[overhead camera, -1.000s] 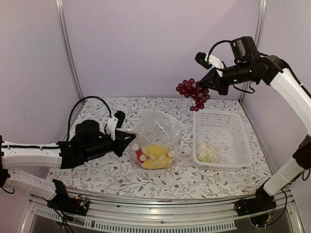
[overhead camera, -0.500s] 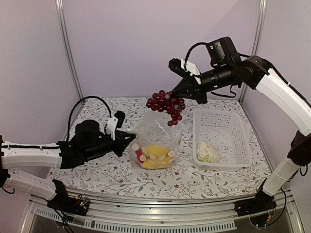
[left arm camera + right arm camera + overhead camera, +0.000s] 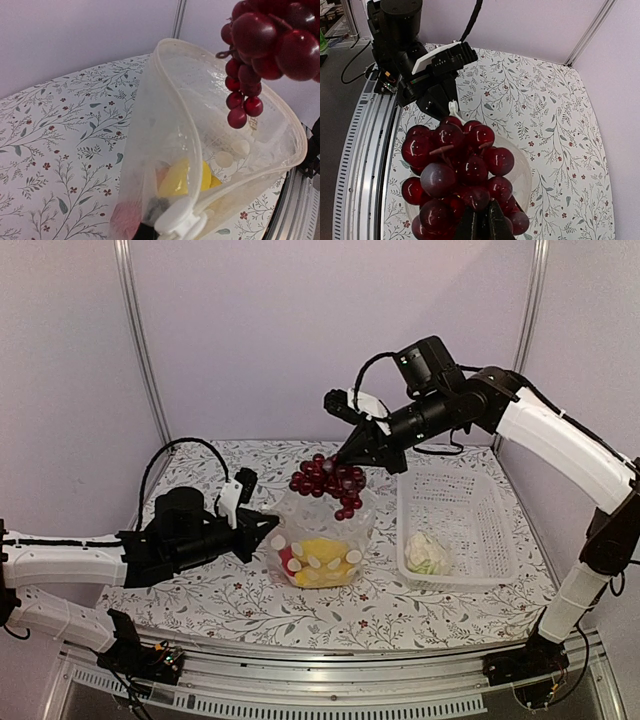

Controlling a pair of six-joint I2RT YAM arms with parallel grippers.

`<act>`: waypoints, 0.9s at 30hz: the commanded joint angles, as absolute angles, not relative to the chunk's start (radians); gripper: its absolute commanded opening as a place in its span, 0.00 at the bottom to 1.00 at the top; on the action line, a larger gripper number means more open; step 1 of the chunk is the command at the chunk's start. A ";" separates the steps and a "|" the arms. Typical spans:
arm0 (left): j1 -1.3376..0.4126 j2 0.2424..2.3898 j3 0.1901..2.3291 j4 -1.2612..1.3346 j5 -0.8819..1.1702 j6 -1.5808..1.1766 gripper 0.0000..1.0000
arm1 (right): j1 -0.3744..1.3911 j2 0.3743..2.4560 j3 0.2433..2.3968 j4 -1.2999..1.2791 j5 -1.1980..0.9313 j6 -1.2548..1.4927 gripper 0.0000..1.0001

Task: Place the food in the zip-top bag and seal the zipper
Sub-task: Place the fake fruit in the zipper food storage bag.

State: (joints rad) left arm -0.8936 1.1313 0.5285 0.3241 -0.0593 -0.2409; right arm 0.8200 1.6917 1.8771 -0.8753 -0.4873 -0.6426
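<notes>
The right gripper [image 3: 345, 457] has its jaws pinched nearly shut on the stem of the grapes [image 3: 327, 480], which hang just over the open mouth of the bag [image 3: 308, 518]. The left gripper [image 3: 272, 540] has its jaws clamped on the bag's left rim, holding it upright on the worktop [image 3: 200, 605]. Yellow pieces [image 3: 322, 565] lie inside the bag. The cauliflower [image 3: 427, 552] sits in the basket [image 3: 500, 540].

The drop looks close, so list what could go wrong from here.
1. The grape bunch hangs from the right gripper near the zip-top bag rim; released off-centre, it may catch the rim and spill outside.
2. The left gripper pinches only one side of the bag, so the landing bunch could fold its mouth or tip it.
3. With the cauliflower waiting in the basket, the bag may get too full to seal.
</notes>
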 commanded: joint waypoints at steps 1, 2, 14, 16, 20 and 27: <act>-0.890 1.117 0.526 0.341 -0.058 -0.250 0.00 | 0.837 1.739 1.855 -0.898 -0.522 -0.625 0.00; -0.890 1.117 0.524 0.343 -0.058 -0.251 0.00 | 0.839 1.746 1.853 -0.901 -0.520 -0.622 0.00; -0.890 1.109 0.518 0.355 -0.052 -0.244 0.00 | 0.850 1.852 1.876 -0.962 -0.451 -0.569 0.00; -0.891 1.109 0.517 0.362 -0.052 -0.241 0.00 | 0.850 1.872 1.887 -0.972 -0.423 -0.556 0.00; -0.890 1.110 0.515 0.379 -0.051 -0.233 0.00 | 0.851 1.894 1.892 -0.984 -0.394 -0.535 0.00; -0.890 1.162 0.534 0.411 -0.012 -0.230 0.00 | 0.854 1.934 1.898 -1.028 -0.354 -0.504 0.01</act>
State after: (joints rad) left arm -0.8936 1.1305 0.5236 0.3634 -0.0494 -0.2367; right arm 0.8444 1.9099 1.8694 -0.9939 -0.3893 -0.5373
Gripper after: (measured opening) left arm 0.003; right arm 0.057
